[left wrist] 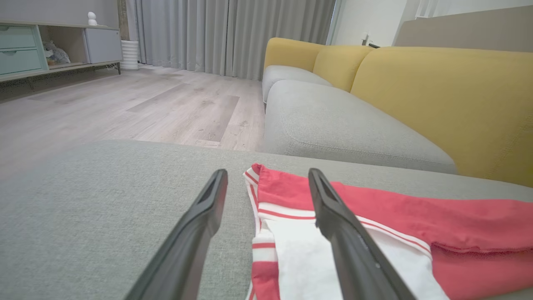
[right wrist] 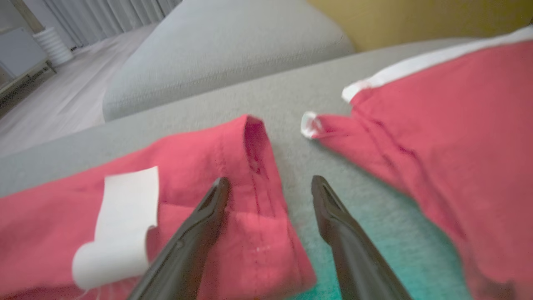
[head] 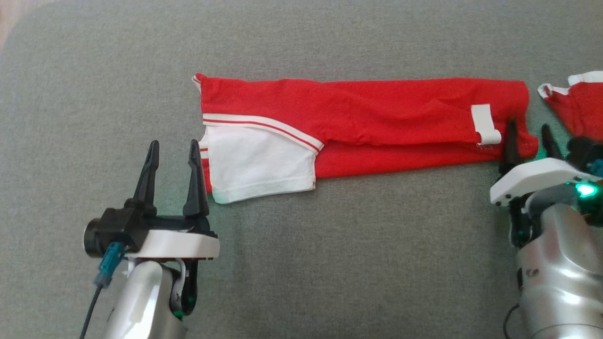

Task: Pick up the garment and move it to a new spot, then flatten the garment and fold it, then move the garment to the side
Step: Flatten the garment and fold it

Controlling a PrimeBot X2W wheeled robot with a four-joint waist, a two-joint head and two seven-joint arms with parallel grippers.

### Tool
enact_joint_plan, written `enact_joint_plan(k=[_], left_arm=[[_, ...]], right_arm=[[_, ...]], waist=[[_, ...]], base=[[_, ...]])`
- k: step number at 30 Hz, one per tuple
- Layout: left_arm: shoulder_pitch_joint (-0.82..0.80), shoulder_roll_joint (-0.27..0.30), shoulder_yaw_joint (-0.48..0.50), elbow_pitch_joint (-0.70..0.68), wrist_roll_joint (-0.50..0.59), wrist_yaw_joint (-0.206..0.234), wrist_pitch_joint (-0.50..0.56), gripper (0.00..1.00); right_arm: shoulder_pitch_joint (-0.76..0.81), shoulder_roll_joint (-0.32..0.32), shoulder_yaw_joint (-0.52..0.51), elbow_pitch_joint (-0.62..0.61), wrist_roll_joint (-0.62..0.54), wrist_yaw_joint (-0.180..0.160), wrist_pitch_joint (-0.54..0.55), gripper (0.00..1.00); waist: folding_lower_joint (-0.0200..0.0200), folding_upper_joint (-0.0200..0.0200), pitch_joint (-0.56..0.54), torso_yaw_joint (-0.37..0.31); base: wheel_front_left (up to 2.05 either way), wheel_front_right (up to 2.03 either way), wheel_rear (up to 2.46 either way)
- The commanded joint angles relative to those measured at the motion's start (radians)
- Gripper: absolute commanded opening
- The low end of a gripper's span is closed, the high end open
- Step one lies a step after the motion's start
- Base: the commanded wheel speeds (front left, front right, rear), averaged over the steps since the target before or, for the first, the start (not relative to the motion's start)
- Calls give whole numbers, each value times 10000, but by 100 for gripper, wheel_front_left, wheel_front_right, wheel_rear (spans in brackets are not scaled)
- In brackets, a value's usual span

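I have the garment (head: 367, 117) lying as a long folded strip across the grey cushion (head: 330, 263), white sleeve panel (head: 254, 165) at its left end, white tag (head: 485, 123) near its right end; both hands are released and grasp nothing.

The left hand (head: 173, 143) sits at the sleeve end; in its wrist view one finger is over the white panel and the other over bare cushion. If I close here I judge I may pinch only the sleeve layer; that would drag the sleeve out and undo the fold.

The right hand (head: 528, 125) straddles the hem end, one finger over red cloth, the other over the gap of cushion. The other red cloth (head: 577, 108) lies just beside that gap, apart from the garment; a drift to the right could catch it instead, or along with the hem.

The layers at the hem look loose; taking only the top one would let the strip fall open. Lifting the two ends unevenly would skew it; the curled tag could fold under.
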Motion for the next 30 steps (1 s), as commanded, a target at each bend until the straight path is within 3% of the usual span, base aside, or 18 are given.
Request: enact_joint_plan(k=[1, 9, 10, 11, 12, 21, 27, 30], left_arm=[[-332, 40, 437, -240, 148, -53, -64, 100], [-439, 6, 544, -136, 191, -102, -64, 100], [-451, 3, 555, -132, 200, -103, -64, 100], [-456, 2, 568, -130, 208, -104, -64, 100], [-452, 0, 582, -127, 216, -107, -64, 100], [-231, -5, 742, -87, 204, -88, -64, 100], [-167, -5, 774, -120, 103, -65, -64, 100], [-107, -6, 748, -122, 35, -51, -64, 100]], right_arm=[[-396, 10, 258, 254, -73, 67, 45, 100], [-738, 10, 134, 1720, -469, 67, 241, 100], [-801, 10, 153, 1862, -470, 67, 204, 77], [-867, 10, 186, 1958, -475, 67, 116, 17], [-926, 10, 213, 2016, -484, 67, -1, 0], [-806, -450, -463, 1114, -1715, 67, -765, 0], [-469, -991, -1285, 45, -2063, 67, -589, 0], [-339, -889, -1238, -451, -1964, 67, -380, 0]], waist=[[-2, 0, 76, 75], [-2, 0, 62, 52], [-2, 0, 46, 35], [-2, 0, 24, 12], [-2, 0, -4, -15], [-2, 0, -448, -387], [-2, 0, -749, -560], [-2, 0, -898, -597]], base=[[0, 0, 0], [0, 0, 0], [0, 0, 0], [0, 0, 0], [0, 0, 0], [0, 0, 0], [0, 0, 0], [0, 0, 0]])
